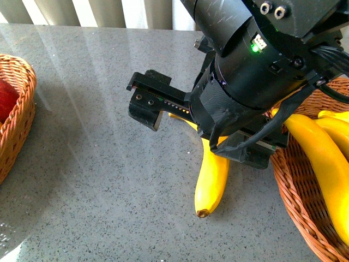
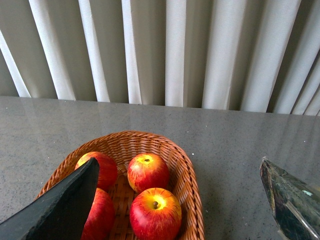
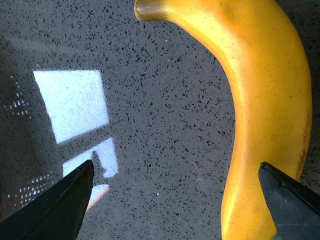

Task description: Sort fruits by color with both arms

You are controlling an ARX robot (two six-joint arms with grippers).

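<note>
1. Count: four apples (image 2: 148, 172) lie in the left basket (image 2: 192, 190). One banana (image 1: 212, 180) lies on the table (image 1: 82, 164) just beside the right basket (image 1: 294, 202), which holds at least three more bananas (image 1: 322, 158).
2. Right gripper (image 3: 175, 205): jaws wide apart astride the lone banana, which lies nearer one finger; nothing gripped.
3. Left gripper (image 2: 172, 210): jaws wide apart above the apples, empty.
4. Hidden: the right arm (image 1: 256, 60) covers part of the lone banana's middle in the front view. The basket bananas are cut off by the frame. One finger masks parts of two apples.
5. Setting: grey speckled, glossy tabletop with bright window reflections; pale vertical blinds (image 2: 175, 50) behind.
</note>
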